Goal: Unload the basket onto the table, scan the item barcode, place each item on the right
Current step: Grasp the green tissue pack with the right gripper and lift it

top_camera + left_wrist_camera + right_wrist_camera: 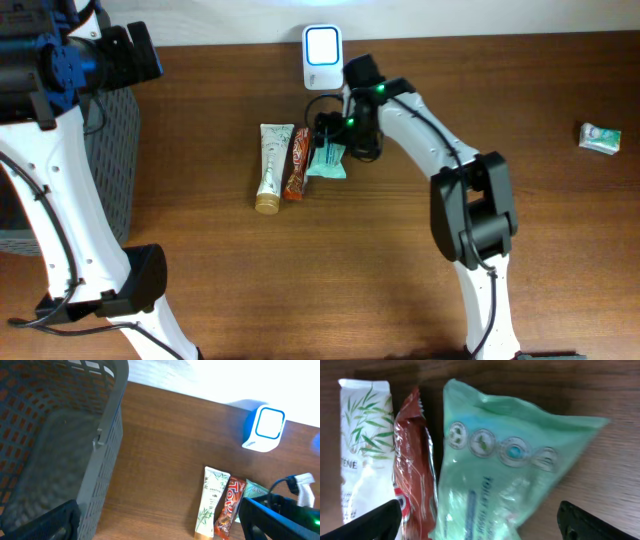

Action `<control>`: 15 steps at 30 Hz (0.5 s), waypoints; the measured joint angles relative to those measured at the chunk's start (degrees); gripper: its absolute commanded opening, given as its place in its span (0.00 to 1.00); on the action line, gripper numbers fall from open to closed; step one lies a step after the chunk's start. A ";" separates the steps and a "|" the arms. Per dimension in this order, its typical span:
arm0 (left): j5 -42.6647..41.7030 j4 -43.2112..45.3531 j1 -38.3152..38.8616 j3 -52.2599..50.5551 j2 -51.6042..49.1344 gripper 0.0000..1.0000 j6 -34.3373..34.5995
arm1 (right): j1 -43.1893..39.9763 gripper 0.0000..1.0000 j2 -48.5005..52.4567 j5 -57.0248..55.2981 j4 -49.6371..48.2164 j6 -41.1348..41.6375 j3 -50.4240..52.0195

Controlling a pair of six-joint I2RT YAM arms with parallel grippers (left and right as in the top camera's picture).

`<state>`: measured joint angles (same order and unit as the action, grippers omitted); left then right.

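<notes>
Toward the far middle of the bench [200, 250], a small white scanner [322, 55] stands with its blue-lit face glowing. Just on its near side, three items lie in a row. A white tube [272, 165] printed with bamboo leaves is on the left. A red-brown snack bar [298, 163] is in the middle. A pale green tissue packet [328, 160] is on the right, its edge touching the bar.

The right arm reaches across from the near right, and its wrist hangs directly above the green packet. The right claw [487, 522] is released, with its dark fingers [377, 520] spread wide to either side of the packet. It grasps nothing. From the wrist camera I cannot tell whether the fingertips touch the wrapper.

Over on the left, a grey mesh basket [112, 150] sits at the bench edge. The left claw [160, 527] hangs up by the basket's far right corner. It is spread wide and carrying nothing, well apart from the row of items.

Far off to the right, a second small green packet [600, 137] lies alone on the wood.
</notes>
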<state>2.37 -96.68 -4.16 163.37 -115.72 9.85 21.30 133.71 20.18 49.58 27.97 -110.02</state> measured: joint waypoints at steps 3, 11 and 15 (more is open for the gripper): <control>0.00 0.00 0.00 0.00 0.00 0.99 -0.02 | 2.05 0.59 0.66 -4.92 -0.98 1.70 0.00; 0.00 0.00 0.00 0.00 0.00 0.99 -0.02 | 2.01 0.06 1.38 -7.63 1.20 2.21 -0.55; 0.00 0.00 0.00 0.00 0.00 0.99 0.00 | -2.29 0.08 1.70 15.47 4.20 -1.79 -1.20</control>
<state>2.37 -96.68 -4.16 163.37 -115.72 9.85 19.00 135.41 35.66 53.78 26.17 -111.22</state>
